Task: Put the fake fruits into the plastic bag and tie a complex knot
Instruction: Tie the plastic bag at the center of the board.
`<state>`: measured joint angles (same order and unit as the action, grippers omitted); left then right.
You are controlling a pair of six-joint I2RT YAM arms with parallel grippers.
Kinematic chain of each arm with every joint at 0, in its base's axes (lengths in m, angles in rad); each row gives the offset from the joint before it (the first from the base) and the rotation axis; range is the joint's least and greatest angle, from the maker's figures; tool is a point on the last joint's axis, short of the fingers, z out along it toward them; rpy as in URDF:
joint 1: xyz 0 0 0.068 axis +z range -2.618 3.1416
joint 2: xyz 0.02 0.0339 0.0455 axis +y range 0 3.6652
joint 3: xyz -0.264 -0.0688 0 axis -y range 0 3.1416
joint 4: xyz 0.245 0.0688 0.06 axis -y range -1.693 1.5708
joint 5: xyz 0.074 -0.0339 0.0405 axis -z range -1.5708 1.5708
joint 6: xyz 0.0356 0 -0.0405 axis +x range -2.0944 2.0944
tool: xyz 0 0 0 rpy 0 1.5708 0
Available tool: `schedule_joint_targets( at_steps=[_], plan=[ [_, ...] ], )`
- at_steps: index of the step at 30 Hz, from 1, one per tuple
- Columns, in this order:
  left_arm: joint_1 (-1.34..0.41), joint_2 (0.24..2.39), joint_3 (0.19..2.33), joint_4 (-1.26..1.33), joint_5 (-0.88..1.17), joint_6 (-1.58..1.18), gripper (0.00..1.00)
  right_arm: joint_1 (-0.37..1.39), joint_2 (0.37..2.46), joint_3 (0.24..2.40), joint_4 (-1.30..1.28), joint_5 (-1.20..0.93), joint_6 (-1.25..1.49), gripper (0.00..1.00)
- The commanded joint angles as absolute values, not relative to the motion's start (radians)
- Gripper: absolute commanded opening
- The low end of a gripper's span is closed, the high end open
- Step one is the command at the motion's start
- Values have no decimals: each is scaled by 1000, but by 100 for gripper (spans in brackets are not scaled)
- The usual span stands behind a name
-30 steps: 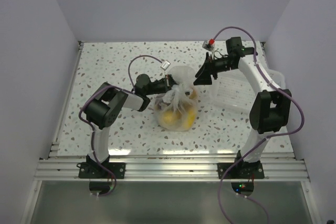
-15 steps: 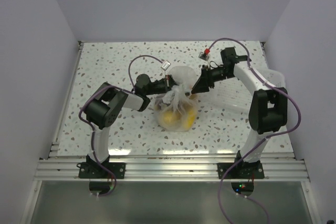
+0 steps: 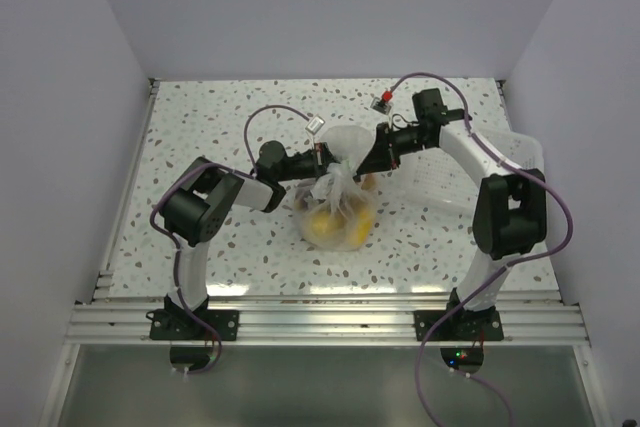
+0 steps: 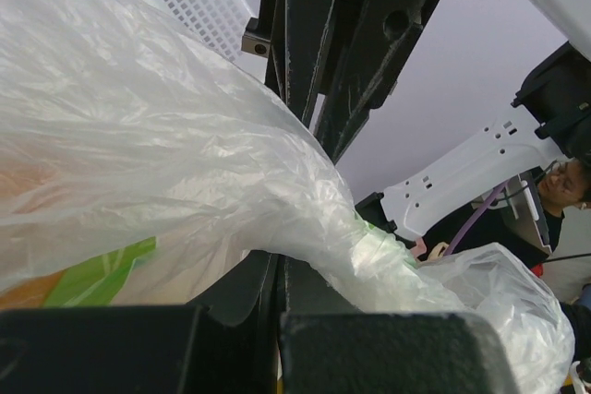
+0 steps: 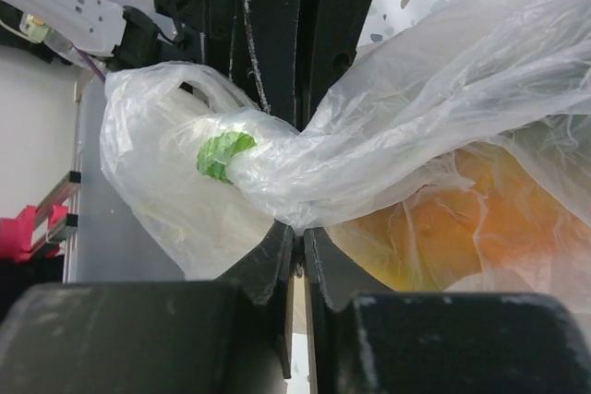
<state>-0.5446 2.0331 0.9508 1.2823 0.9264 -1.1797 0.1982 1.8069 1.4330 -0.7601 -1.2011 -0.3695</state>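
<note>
Checking placement first, Ana: where is the bag (image 3: pixel 338 222)?

Middle of the counter (image 3: pixel 200 127), Ben, a little toward the near edge. The fruits (image 3: pixel 325 224) show yellow and orange through the film, all inside as far as I can see. A white tray (image 3: pixel 455 175) sits toward the right edge, near the bag.

And the claws?

The left claw (image 4: pixel 280 263) is pinched tight on a twist of film. The right claw (image 5: pixel 297 231) stands narrow, its tips nipping the same twisted strand. A green patch (image 5: pixel 222 156) marks the film just past them.

So both hold 1 strand. Which way does it run?

Its long axis runs roughly from the near edge toward the far edge, across the line between the claws. The 2 claws face each other tip to tip, close together, above the neck (image 3: pixel 338 182). The loaded belly of the bag sits below that strand, toward the near edge from both claws.

Which claw is nearer?

Neither. Each is at the neck, 1 from the left-edge side and 1 from the right-edge side.

Is it tied?

The neck looks bunched and whitish, but whether a loop is drawn through I cannot tell. My judgement is that loading is done and tying is under way. The next move likely turns on that axis. Pulling apart across it would tighten the neck, and the thin film could slip or tear if 1 claw pulls harder.
</note>
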Motion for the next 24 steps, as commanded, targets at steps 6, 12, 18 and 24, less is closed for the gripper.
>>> schedule_joint_targets(
  at_steps=[6,12,18,24],
  plan=[
    [-535,1979,942,1717,959,-1132,0,192,1767,1457,-844,-1190,-474,0],
    [-522,1934,916,1700,974,-1107,0,190,1793,1502,-883,-1190,-476,51],
    [-525,1947,930,1712,969,-1124,0,150,1755,1512,-880,-1158,-436,50],
    [-525,1957,939,1713,969,-1127,0,135,1733,1542,-1003,-1178,-468,33]
  ],
)
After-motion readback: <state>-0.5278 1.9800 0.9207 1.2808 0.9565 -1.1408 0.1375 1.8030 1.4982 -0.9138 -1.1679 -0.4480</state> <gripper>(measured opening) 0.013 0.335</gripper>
